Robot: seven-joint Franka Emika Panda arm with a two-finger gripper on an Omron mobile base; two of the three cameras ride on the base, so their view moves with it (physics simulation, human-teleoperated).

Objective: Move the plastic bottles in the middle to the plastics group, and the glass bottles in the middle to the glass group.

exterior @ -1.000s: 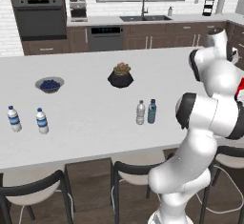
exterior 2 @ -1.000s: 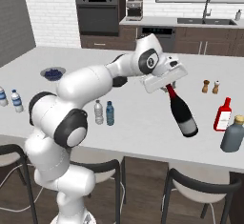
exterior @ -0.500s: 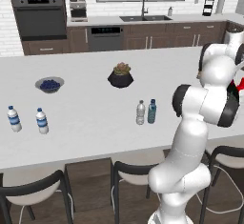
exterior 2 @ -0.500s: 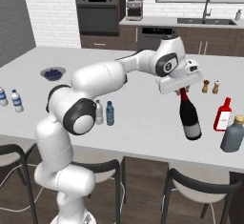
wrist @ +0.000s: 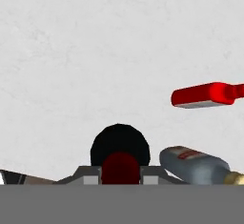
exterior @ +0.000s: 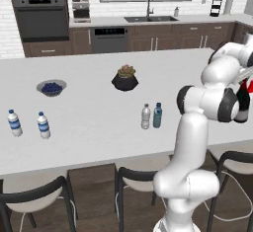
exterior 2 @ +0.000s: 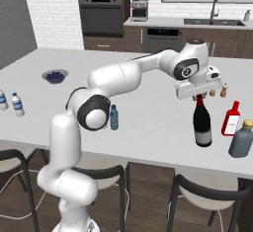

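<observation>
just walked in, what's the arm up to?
The gripper is shut on the red neck of the dark wine bottle, holding it upright at the counter's right end beside the red bottle and a grey bottle. The two unlabelled small bottles stand mid-counter; the blue-labelled water bottles stand far left.

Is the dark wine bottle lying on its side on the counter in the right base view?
No: the wine bottle stands upright beside the red bottle, its red neck under the claw.
</observation>
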